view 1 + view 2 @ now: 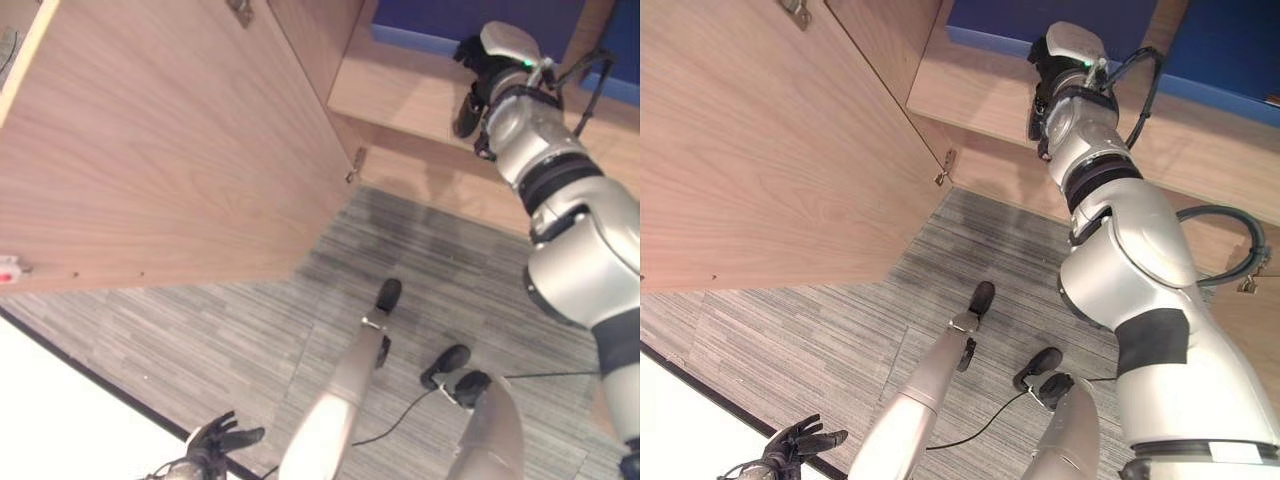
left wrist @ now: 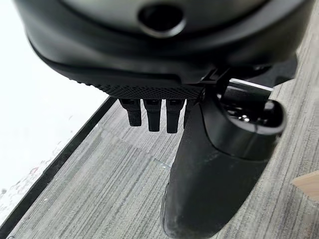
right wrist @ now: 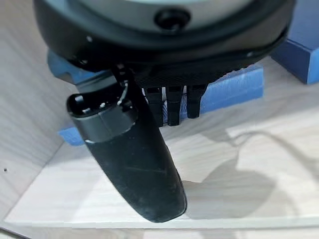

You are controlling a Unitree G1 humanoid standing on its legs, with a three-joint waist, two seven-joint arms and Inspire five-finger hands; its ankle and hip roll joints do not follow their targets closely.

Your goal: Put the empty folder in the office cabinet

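A blue folder (image 3: pixel 229 89) lies flat on the wooden cabinet shelf (image 3: pixel 149 199), and its light blue edge (image 1: pixel 420 40) faces the front of the shelf. My right hand (image 1: pixel 468 100) is raised over the shelf just in front of the folder. It is open, with its thumb (image 3: pixel 129 154) and fingers straight and nothing between them. My left hand (image 1: pixel 215 440) hangs low at the lower left, fingers spread and open, holding nothing; its thumb (image 2: pixel 214 169) shows over the carpet.
The open cabinet door (image 1: pixel 170 150) stands wide at the left, hinged (image 1: pixel 355 165) beside the shelf. A second blue object (image 3: pixel 304 50) sits on the shelf next to the folder. Grey striped carpet (image 1: pixel 230 330) lies below, with a white surface (image 1: pixel 60 410) by my left hand.
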